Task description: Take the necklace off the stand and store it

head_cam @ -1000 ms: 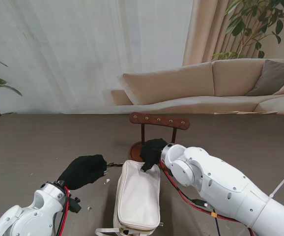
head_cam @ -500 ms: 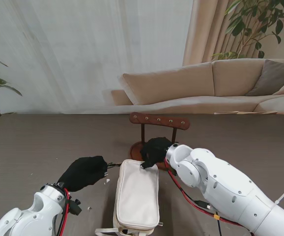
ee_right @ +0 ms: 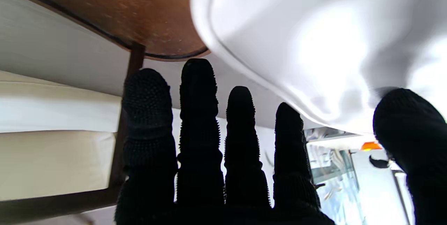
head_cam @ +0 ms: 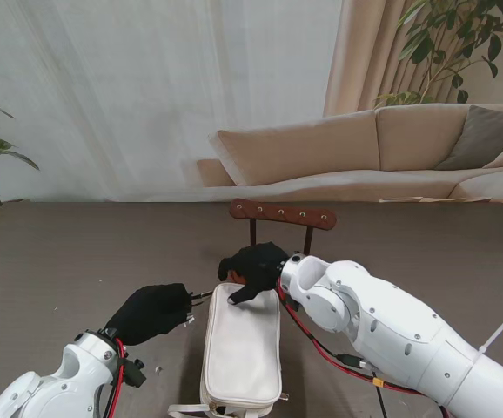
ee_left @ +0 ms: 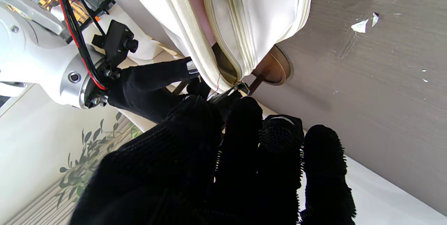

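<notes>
Fingers of the left hand (head_cam: 151, 313) pinch the pouch's zipper pull (ee_left: 241, 86) while the right hand (head_cam: 251, 268), spread and empty, moves over the white pouch's far end; necklace unseen, presumably inside.

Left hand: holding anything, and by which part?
The black-gloved left hand pinches the small metal zipper pull at the far end of the white zippered pouch.

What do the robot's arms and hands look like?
Both arms are smooth, rounded white shells. The left arm and right arm each have red and black cables running along them. The right arm also has a white zip tie near the elbow. The left hand and right hand wear black knit gloves with tiny grippy bumps on the fingers.
</notes>
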